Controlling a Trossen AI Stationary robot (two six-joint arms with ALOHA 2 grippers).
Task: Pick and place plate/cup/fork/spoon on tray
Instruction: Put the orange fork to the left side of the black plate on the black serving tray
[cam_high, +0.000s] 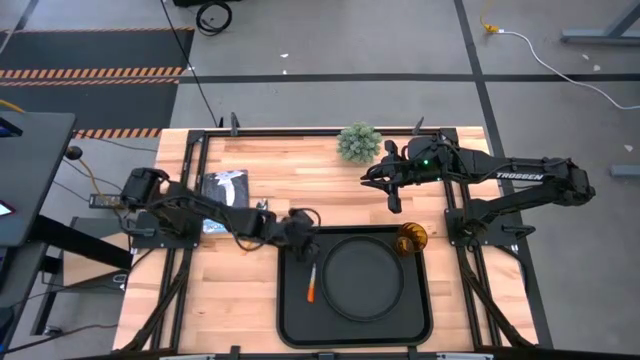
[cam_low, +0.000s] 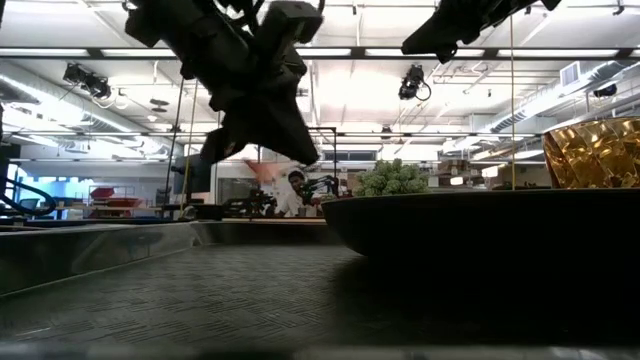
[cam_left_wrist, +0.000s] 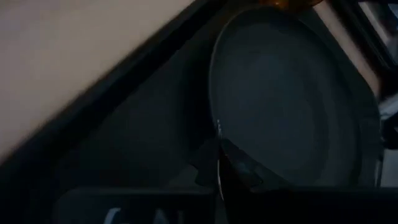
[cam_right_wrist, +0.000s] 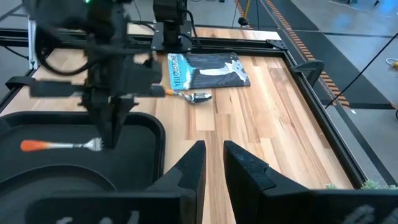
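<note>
Plate (cam_high: 363, 277) and cup (cam_high: 411, 239) sit on the tray (cam_high: 292, 320); spoon (cam_right_wrist: 194, 96) is left on the surface beside the booklet (cam_right_wrist: 205, 69). Left hand (cam_high: 303, 240), fingers together on the fork, hangs over the tray's far-left corner, nearer the spoon. Right hand (cam_right_wrist: 213, 163), slightly open and empty, waits beyond the tray.

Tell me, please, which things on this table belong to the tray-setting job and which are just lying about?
Job:
- large black rectangular tray
- round matte black plate, on the tray
- amber translucent cup, on the tray
- orange-handled fork, in the left gripper
- metal-bowled spoon, on the wood
- left gripper, over the tray
- right gripper, waiting

Lying about:
- small green bushy plant
- blue printed booklet
</note>
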